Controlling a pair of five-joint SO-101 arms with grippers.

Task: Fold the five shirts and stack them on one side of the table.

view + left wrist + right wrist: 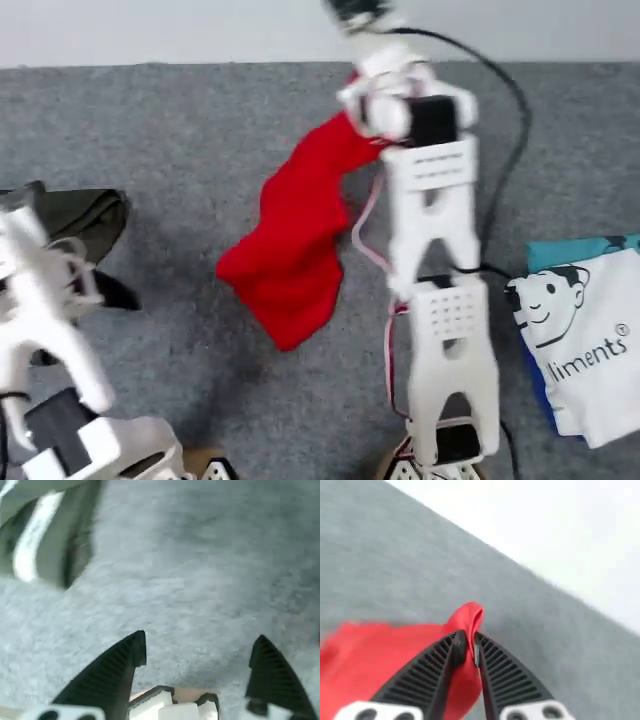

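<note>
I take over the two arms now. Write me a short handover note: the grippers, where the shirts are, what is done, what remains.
Right gripper: shut on a fold of the red shirt, which hangs from it; the lower end seems to rest on the grey table.
Left gripper: open, holding nothing, over bare table near the olive shirt.
Olive shirt: crumpled at the table's left side.
Done: the white shirt lies, apparently folded, on a blue shirt at the right edge.
Left: fold the red and olive shirts and add them to that stack.
</note>
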